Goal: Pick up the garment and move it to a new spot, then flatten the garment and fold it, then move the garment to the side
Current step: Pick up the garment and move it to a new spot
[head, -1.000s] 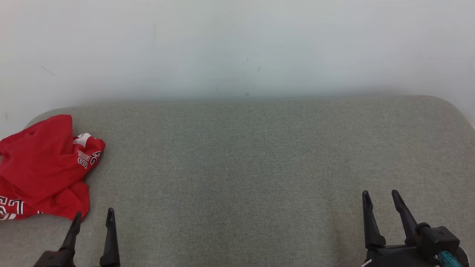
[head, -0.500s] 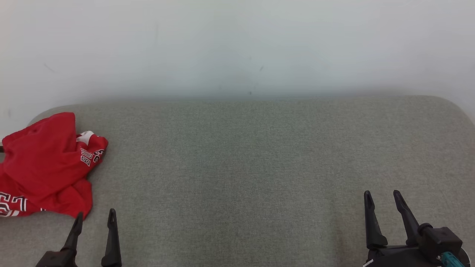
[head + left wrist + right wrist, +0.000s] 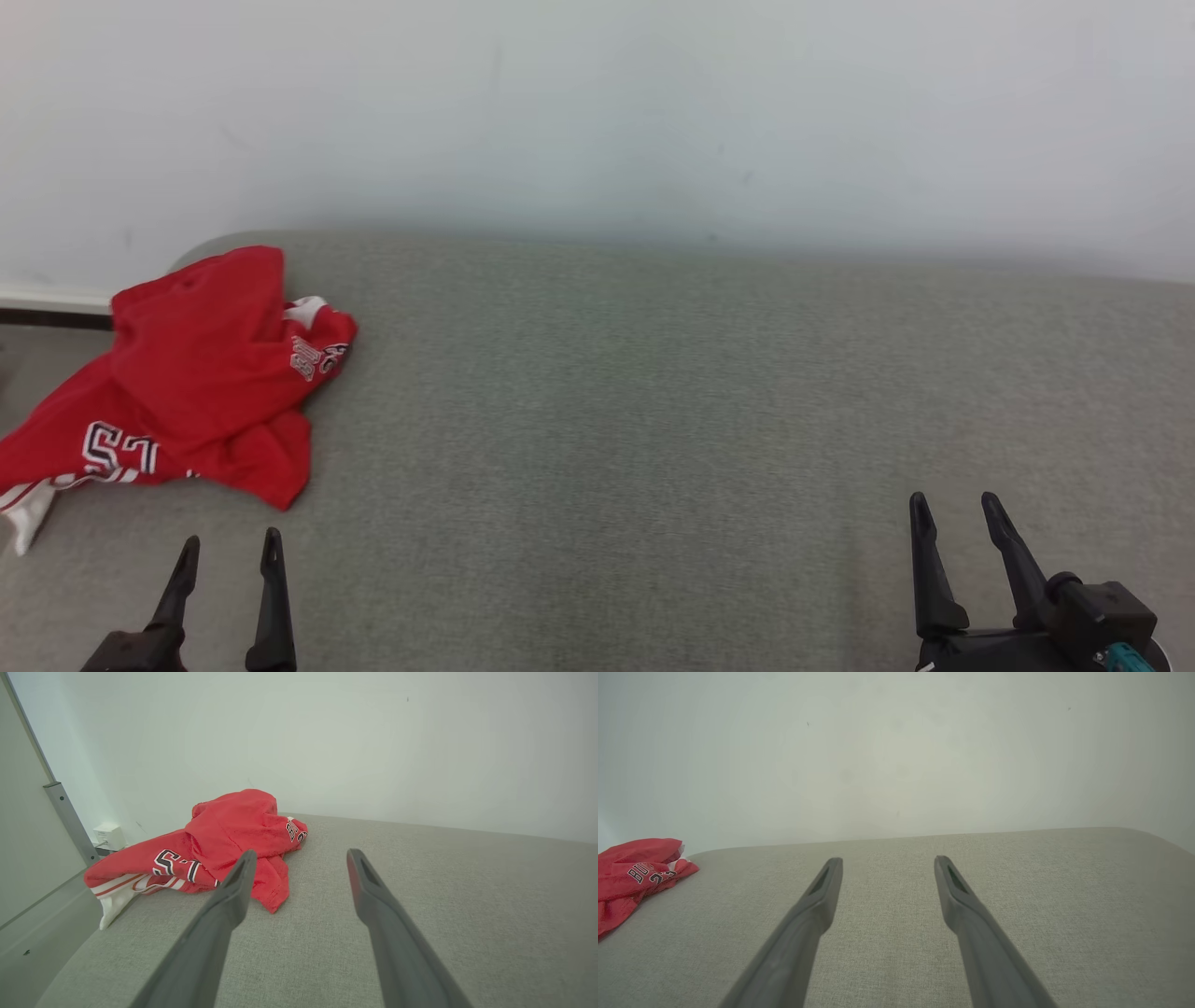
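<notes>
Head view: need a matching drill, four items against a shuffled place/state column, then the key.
Items
1. garment
2. left gripper
3. right gripper
4. wall

Place or state
A. open, lower right, far from the garment
B. red, crumpled, at the left end of the grey surface
C. pale, behind the grey surface
D. open, lower left, near the garment but not touching it

Pairs: 1-B, 2-D, 3-A, 4-C

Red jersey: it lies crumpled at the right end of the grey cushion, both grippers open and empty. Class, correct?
No: head view shows the red jersey crumpled at the left end of the grey cushion. Left gripper and right gripper are open and empty.
</notes>
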Motion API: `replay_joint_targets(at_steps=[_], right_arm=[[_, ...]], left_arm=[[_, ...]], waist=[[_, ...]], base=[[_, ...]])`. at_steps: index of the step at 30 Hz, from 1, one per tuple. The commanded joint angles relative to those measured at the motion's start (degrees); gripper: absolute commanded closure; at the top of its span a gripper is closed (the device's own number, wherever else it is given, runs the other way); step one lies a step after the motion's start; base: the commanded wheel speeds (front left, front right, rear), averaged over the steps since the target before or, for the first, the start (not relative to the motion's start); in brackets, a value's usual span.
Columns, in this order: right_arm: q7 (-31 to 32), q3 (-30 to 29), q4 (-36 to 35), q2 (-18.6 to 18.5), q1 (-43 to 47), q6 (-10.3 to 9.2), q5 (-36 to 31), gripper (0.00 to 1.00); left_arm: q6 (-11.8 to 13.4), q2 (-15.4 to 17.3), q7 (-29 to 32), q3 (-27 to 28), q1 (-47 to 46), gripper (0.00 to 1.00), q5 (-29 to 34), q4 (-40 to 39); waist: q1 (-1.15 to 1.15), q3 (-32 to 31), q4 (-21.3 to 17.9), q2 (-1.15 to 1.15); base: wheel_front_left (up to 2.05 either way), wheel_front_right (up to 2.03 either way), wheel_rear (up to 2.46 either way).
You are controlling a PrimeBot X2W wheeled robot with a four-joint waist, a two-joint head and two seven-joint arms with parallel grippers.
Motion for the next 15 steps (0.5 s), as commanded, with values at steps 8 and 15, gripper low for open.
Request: replay_joint_targets(at_steps=[8,15], right_arm=[[-0.79,0.26,1.66,-0.14,0.48,0.19,0.82,0.0],[-1.22,0.8,2.66,-0.14,0.34,0.19,1.41,0.0]], left_arm=[[0.9,0.95,-0.13,0.64,0.29,0.0,-1.04,0.44],[1.33,1.58,-0.03,0.87,0.74,0.0,-1.09,0.63]], waist=[[0.0,-0.66,9.51,0.0],[0.0,-1.36,14.97,0.0]], base=[[0.0,0.0,0.0],[0.0,0.0,0.0]])
